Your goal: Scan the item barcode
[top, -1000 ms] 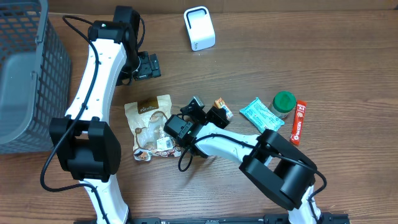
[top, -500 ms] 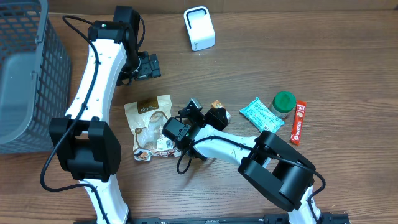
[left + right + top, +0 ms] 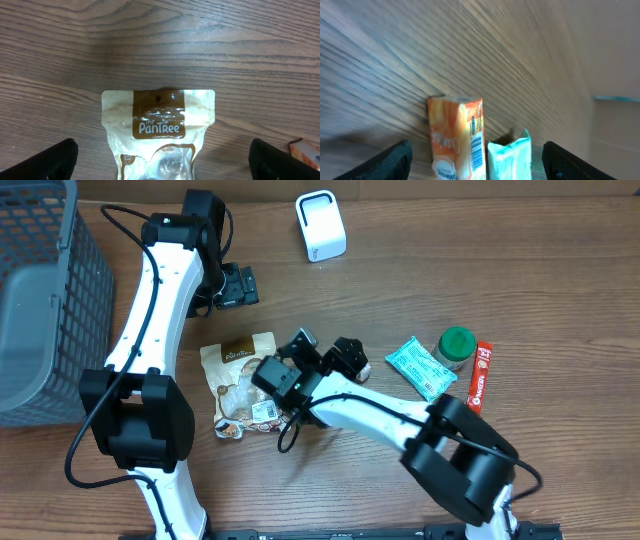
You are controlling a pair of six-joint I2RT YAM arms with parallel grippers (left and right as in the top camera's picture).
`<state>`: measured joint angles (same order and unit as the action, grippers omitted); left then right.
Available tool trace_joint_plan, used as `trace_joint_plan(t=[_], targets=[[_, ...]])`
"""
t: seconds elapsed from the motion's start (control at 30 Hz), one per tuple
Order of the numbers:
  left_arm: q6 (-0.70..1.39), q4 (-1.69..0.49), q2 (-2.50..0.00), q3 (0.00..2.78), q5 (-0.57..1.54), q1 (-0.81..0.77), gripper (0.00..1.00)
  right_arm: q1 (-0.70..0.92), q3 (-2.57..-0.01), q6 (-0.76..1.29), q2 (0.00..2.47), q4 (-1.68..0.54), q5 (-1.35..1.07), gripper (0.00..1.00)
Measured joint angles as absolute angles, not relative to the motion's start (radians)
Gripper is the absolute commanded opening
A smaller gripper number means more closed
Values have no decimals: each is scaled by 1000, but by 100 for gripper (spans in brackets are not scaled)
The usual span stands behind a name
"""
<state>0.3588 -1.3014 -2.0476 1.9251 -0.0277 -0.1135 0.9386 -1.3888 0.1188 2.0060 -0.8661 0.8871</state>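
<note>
Locate the orange carton (image 3: 455,137) on the wooden table (image 3: 520,270), near the middle of the tabletop and largely hidden in the overhead view beneath the right gripper (image 3: 325,350). Confirm in the right wrist view: printed barcode facing the camera, carton set between the two fingers (image 3: 390,160) and touching neither. Read the right gripper as spread wide, pinching nothing. Allow for heavy blur across that view. Find a teal packet (image 3: 420,365) just to the right of the carton, then a green-lidded jar (image 3: 457,345) and a red sachet (image 3: 480,375) further right, all three close together. Find the white scanner (image 3: 320,225) standing at the far edge of the table, well apart from the carton. Find the left gripper (image 3: 238,285) to the left of the scanner. Read it as fully spread, holding nothing: dark fingertips (image 3: 50,160) at the two lower corners of the left wrist view, with a cream-and-brown pouch (image 3: 159,130) marked "The Pantree" lying flat on the wood between them, out of contact. In the overhead view, find this pouch just left of the right wrist. Note the grey basket (image 3: 40,300) at the left edge of the table.
</note>
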Motion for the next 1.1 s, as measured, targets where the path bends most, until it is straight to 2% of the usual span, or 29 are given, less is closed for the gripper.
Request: trace_joint_plan(t=[0.33, 0.47, 0.83, 0.93, 1.0, 1.03, 1.07, 1.1], targets=[[359, -1302, -2048, 1925, -28, -113, 100, 719, -1441, 120, 1924, -978, 420, 80], [359, -1302, -2048, 1925, -28, -113, 100, 637, -1441, 123, 1924, -987, 254, 76], [359, -1302, -2047, 1925, -28, -113, 100, 604, -1398, 126, 1923, -949, 100, 67], [359, -1301, -2048, 1925, -28, -113, 100, 604, -1382, 126, 1923, -926, 91, 61], [359, -1302, -2048, 1925, -28, -113, 100, 604, -1372, 125, 1923, -902, 85, 49], [359, -1302, -2048, 1925, -28, -113, 100, 604, -1366, 133, 1923, -889, 84, 37], [359, -1302, -2048, 1925, -28, -113, 100, 604, -1364, 126, 1924, -884, 83, 31], [359, -1302, -2048, 1925, -28, -113, 100, 604, -1358, 129, 1923, -879, 82, 30]])
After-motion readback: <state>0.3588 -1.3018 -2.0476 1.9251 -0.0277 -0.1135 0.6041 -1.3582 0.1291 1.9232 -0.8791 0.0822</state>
